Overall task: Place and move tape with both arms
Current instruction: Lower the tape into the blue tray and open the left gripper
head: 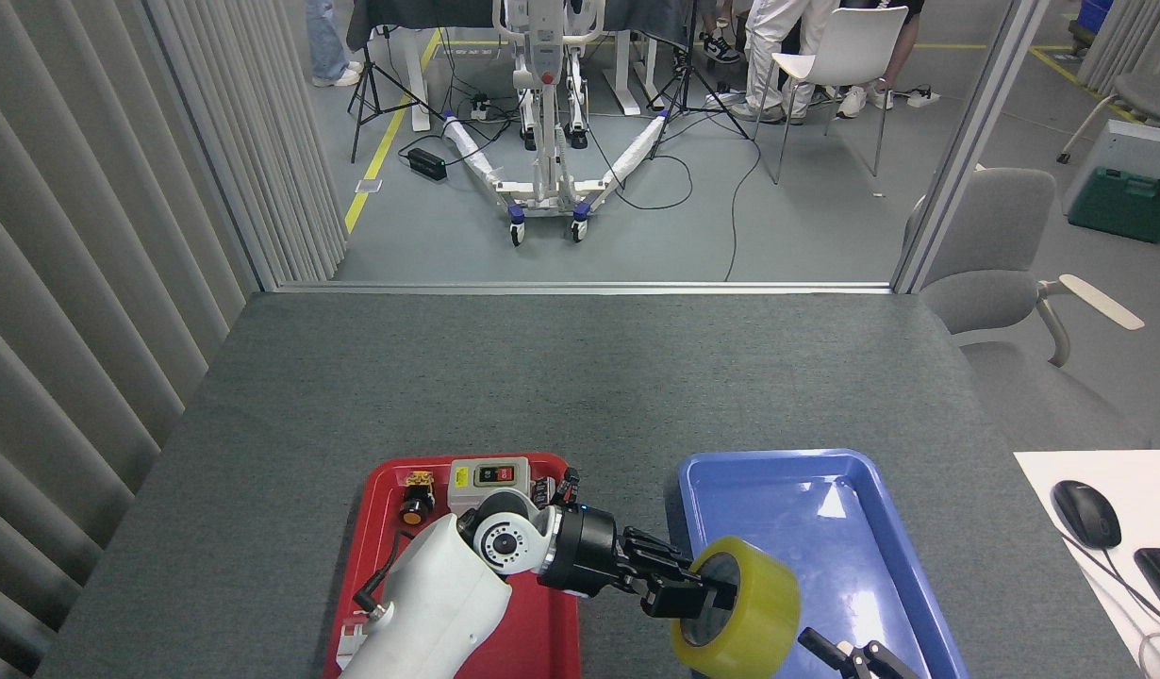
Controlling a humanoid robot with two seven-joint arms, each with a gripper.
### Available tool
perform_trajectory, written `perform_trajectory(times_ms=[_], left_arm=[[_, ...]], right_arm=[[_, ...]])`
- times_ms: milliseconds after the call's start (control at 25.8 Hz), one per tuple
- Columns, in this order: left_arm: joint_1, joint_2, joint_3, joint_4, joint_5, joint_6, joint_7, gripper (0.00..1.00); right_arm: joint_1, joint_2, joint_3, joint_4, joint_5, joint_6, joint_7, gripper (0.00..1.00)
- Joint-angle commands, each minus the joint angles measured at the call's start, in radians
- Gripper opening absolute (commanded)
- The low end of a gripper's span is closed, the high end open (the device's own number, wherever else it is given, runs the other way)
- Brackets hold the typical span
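- Head view, lower centre of the frame: tape [745,613] held off the surface, hanging over the near left corner of the blue tray [830,490].
- Left hand [698,599] clamped on the tape, one finger inside the core, the other apparently on the outer wall nearest the arm; gripped through the ring, not around it.
- Right hand [849,655] only just showing at the bottom edge, right of the tape; fingers look spread, but too little visible to tell for sure; nothing seen in it.
- Looks: wide roll, translucent yellow, glossy outer band, pale core with a dark hollow, axis roughly level and pointing back along the arm.
- Handling, judged: moderately heavy for its size, stiff ring, unlikely to crush; smooth film likely slippery on the outside, so the core rim seems the safer purchase.
- For a handover, free far rim or the outer band opposite the left hand seems the spot.
- Red tray [382,490] at lower left on the grey desk [580,377], carrying a small switch box [488,474].
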Motion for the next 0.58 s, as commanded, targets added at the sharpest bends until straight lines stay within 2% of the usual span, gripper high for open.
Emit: perform_trajectory(times_ms=[0, 348, 426, 542], left_arm=[[-0.001, 0.002, -0.002, 0.000, 0.000, 0.000, -0.001, 0.00], [0.005, -0.006, -0.020, -0.011, 0.000, 0.000, -0.001, 0.00], [0.005, -0.006, -0.020, -0.011, 0.000, 0.000, 0.001, 0.00], [0.005, -0.008, -0.036, -0.011, -0.001, 0.000, 0.001, 0.00]], right_arm=[[0.007, 0.000, 0.004, -0.005, 0.000, 0.000, 0.001, 1.00], [-0.007, -0.003, 0.021, 0.002, 0.000, 0.000, 0.001, 1.00], [-0.007, -0.002, 0.033, 0.002, 0.000, 0.000, 0.001, 0.95], [-0.007, -0.002, 0.052, 0.001, 0.001, 0.000, 0.001, 0.84]])
